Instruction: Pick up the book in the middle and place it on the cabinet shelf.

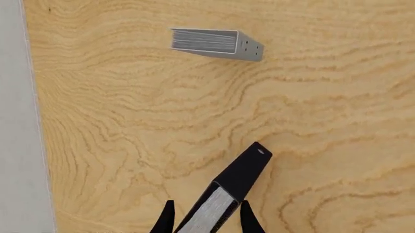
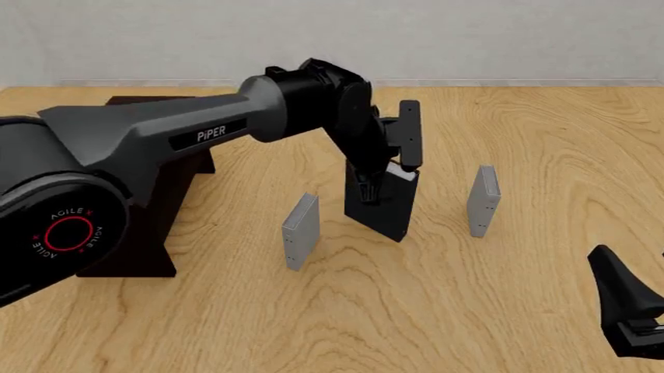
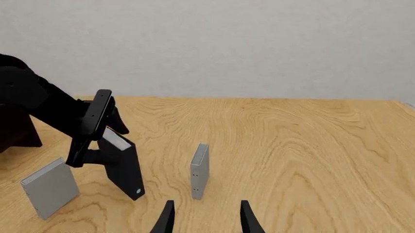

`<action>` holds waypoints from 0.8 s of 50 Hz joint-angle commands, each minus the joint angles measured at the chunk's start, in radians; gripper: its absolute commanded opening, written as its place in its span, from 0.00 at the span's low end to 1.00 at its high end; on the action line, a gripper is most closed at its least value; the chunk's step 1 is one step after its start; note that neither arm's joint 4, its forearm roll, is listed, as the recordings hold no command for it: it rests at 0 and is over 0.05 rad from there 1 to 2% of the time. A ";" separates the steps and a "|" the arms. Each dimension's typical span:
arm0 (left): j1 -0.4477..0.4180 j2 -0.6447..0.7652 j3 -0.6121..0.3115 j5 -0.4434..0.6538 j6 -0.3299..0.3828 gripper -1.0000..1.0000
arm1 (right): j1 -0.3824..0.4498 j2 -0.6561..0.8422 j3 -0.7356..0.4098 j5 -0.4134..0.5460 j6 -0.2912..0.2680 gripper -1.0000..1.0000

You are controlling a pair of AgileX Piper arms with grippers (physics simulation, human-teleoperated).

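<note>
My left gripper [image 2: 375,180] is open around the book's top edge; looks stiff, chunky, likely to swing.

We're looking at a pretty bare setup here. The table [image 2: 539,295] is light wood with a bold wavy grain running all over it, and it fills most of what we see. Behind its far edge there's a plain pale grey wall [image 2: 467,39], flat and featureless. From the left wrist view we catch the table's edge with a strip of pale grey floor [image 1: 13,145] past it. Lighting is soft and even, and we only get faint shadows on the wood.
</note>
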 commanded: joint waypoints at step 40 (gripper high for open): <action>0.074 -0.078 -0.132 0.173 0.111 0.00 | -0.005 0.000 0.000 -0.001 0.001 1.00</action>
